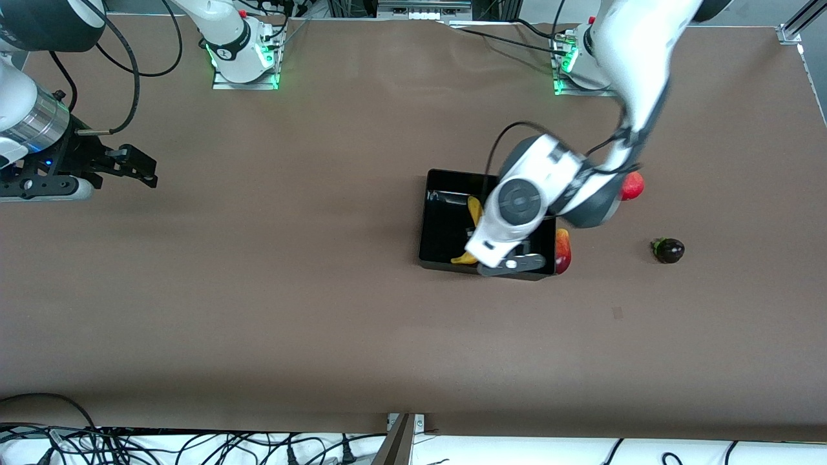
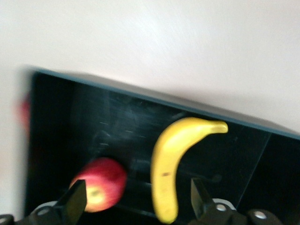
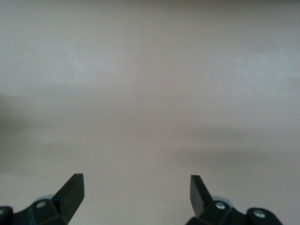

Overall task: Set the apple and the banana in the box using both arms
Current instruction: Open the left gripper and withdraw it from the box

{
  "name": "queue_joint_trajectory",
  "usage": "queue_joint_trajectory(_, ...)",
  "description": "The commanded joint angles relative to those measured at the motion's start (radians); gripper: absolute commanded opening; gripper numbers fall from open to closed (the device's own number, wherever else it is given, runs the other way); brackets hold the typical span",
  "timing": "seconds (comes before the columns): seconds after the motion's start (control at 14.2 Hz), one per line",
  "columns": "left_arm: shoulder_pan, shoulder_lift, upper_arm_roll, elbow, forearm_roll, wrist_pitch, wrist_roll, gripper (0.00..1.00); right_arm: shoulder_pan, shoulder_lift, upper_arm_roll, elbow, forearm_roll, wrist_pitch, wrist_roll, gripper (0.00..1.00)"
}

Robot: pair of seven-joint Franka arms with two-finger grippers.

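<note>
The black box (image 1: 444, 227) sits mid-table. The yellow banana (image 1: 474, 210) lies inside it, partly hidden under the left arm's wrist (image 1: 520, 200). In the left wrist view the banana (image 2: 169, 164) and the red apple (image 2: 99, 184) with a yellowish patch both lie on the floor of the box (image 2: 70, 117). My left gripper (image 2: 137, 188) hangs open and empty over them, one finger by the apple, one by the banana. The apple is hidden in the front view. My right gripper (image 1: 137, 169) is open and empty over bare table (image 3: 137, 188) at the right arm's end.
A red-and-yellow mango (image 1: 563, 251) lies against the box's outer wall toward the left arm's end. A round red fruit (image 1: 633, 186) and a dark purple fruit (image 1: 669, 250) lie farther toward that end. Cables run along the table's edge nearest the front camera.
</note>
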Motion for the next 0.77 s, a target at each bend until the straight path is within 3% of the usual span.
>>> queue_joint_trajectory(0.0, 0.111, -0.138, -0.013, 0.006, 0.004, -0.130, 0.227, 1.00, -0.005, -0.002, 0.000, 0.008, 0.017, -0.005, -0.016, 1.00)
queue_joint_trajectory(0.28, 0.194, -0.316, 0.027, -0.013, -0.006, -0.188, 0.531, 1.00, -0.005, -0.002, 0.000, 0.006, 0.019, -0.008, -0.016, 1.00)
queue_joint_trajectory(0.49, 0.208, -0.443, 0.164, -0.050, -0.113, -0.236, 0.690, 1.00, -0.005, -0.005, 0.000, 0.005, 0.017, -0.011, -0.016, 1.00)
queue_joint_trajectory(0.7, 0.211, -0.555, 0.270, -0.139, -0.130, -0.239, 0.805, 1.00, -0.005, -0.005, 0.000, 0.005, 0.019, -0.013, -0.016, 1.00)
